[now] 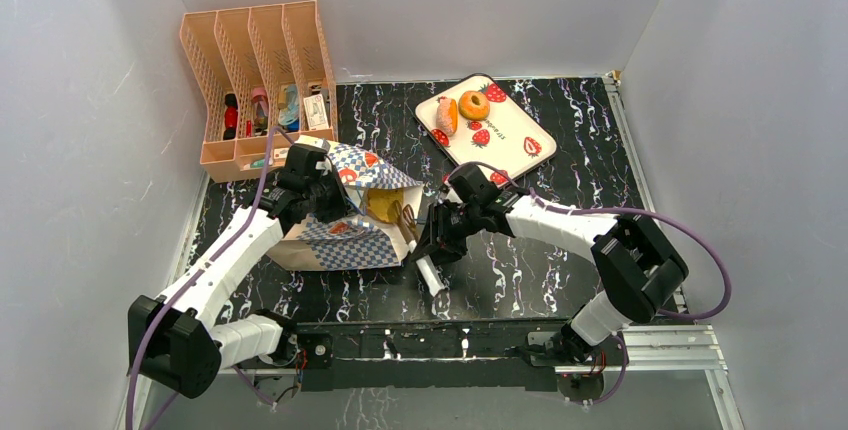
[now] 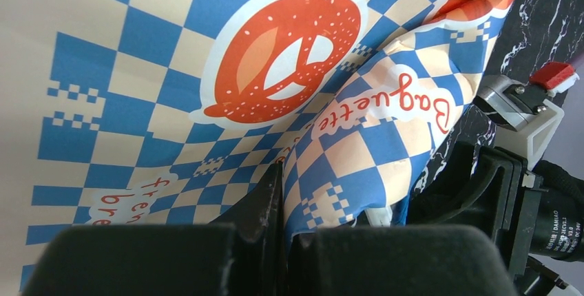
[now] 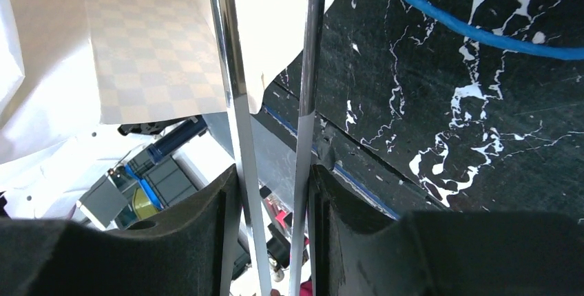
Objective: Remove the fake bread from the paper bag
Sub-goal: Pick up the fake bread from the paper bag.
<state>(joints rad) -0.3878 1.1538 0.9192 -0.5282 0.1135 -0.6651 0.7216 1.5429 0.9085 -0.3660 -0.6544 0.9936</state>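
Marbled table point(image 1: 580, 150) — one paper bag point(image 1: 345, 245), one tray point(image 1: 507, 120)

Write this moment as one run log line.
left jaws: shut on paper bag | right jaws: shut on tongs | tray holds: donut, roll

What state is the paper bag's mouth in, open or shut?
Open: the paper bag lies with its mouth gaping rightward, bread visible inside.
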